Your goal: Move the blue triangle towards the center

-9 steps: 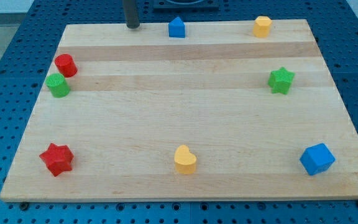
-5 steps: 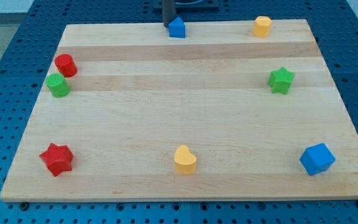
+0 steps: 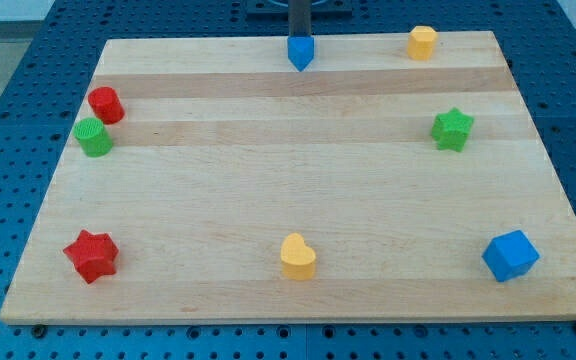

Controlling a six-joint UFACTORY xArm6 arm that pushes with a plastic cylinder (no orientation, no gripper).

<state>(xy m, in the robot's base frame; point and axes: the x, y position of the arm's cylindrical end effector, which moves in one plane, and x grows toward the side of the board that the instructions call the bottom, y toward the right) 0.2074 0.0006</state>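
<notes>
The blue triangle (image 3: pixel 300 53) lies near the top edge of the wooden board (image 3: pixel 288 200), a little right of the middle, with one corner pointing to the view's bottom. My tip (image 3: pixel 298 36) stands right behind it, at its top edge, touching it or nearly so. The rod rises out of the view's top.
A yellow block (image 3: pixel 422 42) is at the top right. A green star (image 3: pixel 452 129) is at the right. A blue cube (image 3: pixel 510 255) is at the bottom right. A yellow heart (image 3: pixel 297 257), a red star (image 3: pixel 91 256), a green cylinder (image 3: pixel 94 137) and a red cylinder (image 3: pixel 105 104) also lie on the board.
My tip has moved right along the top edge, from the left of the blue triangle to just behind it. The triangle has turned and shifted slightly right and down.
</notes>
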